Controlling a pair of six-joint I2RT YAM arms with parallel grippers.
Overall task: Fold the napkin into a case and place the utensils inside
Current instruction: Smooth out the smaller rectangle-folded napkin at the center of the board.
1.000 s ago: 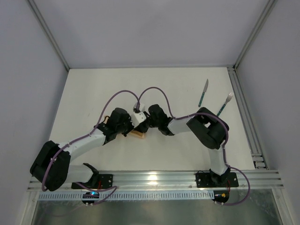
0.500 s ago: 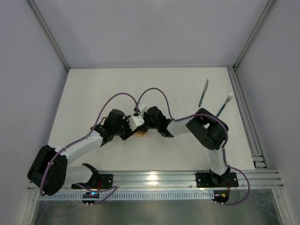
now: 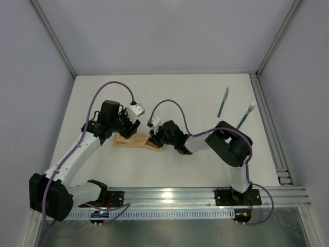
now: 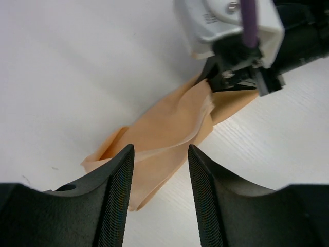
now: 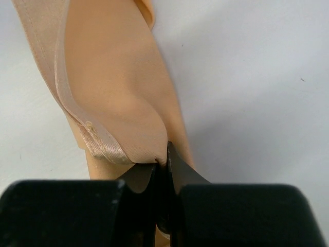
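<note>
R gripper (image 5: 162, 160): jaws pinched narrow on the napkin (image 5: 113, 77). Hemmed edge is bunched just left of the tips, and the cloth runs fwd from them as a crumpled strip. L gripper (image 4: 159, 152): jaws apart, holding nothing. The napkin's loose end lies under the gap, w/ a twisted fold edge running on toward the R gripper. White table (image 3: 180, 92) shows on either side of the L fingers and past the cloth's edges. Knife (image 3: 222, 101) and fork (image 3: 246, 114) lie well apart from both jaws, off past the R arm's elbow, side by side, not touching, near the table's right edge.
</note>
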